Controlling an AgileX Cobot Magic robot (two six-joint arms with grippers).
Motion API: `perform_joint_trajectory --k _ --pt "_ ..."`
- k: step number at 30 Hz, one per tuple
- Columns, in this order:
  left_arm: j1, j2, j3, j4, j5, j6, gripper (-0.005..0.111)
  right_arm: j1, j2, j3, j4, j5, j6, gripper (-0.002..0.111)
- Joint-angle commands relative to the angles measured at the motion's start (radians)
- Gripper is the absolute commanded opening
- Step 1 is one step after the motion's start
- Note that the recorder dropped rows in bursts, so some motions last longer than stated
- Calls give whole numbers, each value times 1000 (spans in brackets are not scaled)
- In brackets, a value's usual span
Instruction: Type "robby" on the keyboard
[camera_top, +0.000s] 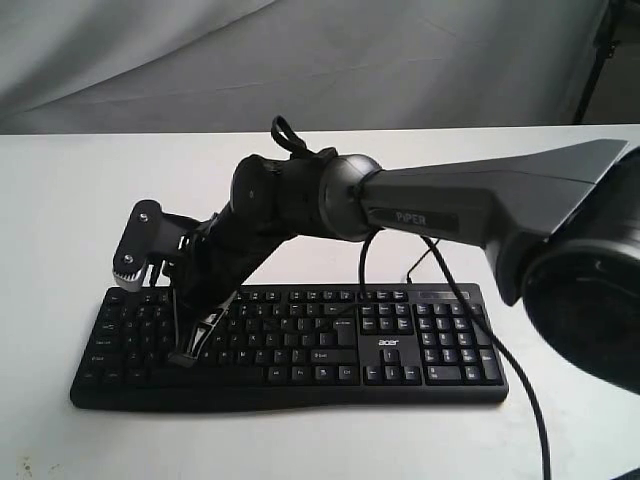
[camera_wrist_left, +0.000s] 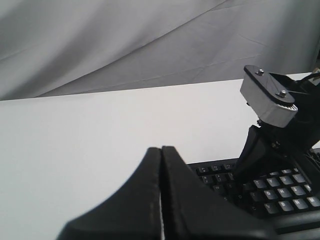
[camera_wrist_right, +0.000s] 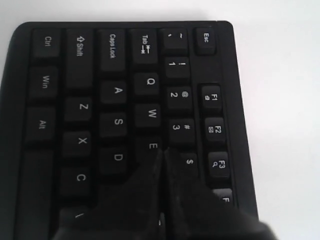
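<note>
The black keyboard (camera_top: 400, 345) with its white acer logo lies along the front of the white table (camera_top: 60, 200). My right gripper (camera_top: 185, 352) reaches across from the right to the keyboard's left half, pointing down at the letter keys. In the right wrist view the right gripper (camera_wrist_right: 162, 151) is shut with nothing in it, its tips by the E key (camera_wrist_right: 152, 146) of the keyboard (camera_wrist_right: 115, 90). Whether they touch a key I cannot tell. My left gripper (camera_wrist_left: 161, 149) is shut and empty, held beside the keyboard's (camera_wrist_left: 290, 195) left end. It does not show in the exterior view.
A black cable (camera_top: 500, 350) from the right arm (camera_top: 470, 205) drapes over the number pad and off the table's front. A grey cloth backdrop (camera_top: 300, 60) hangs behind the table. The right arm's grey wrist mount (camera_wrist_left: 267, 97) shows in the left wrist view.
</note>
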Motion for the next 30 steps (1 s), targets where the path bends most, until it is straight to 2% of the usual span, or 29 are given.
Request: perform_joint_trajectory --k 1,30 --pt "-6 -3 4 5 -5 -3 0 9 -1 -8 16 -12 2 0" --pt "-6 -3 4 5 -5 -3 0 9 -1 -8 -11 -12 13 0"
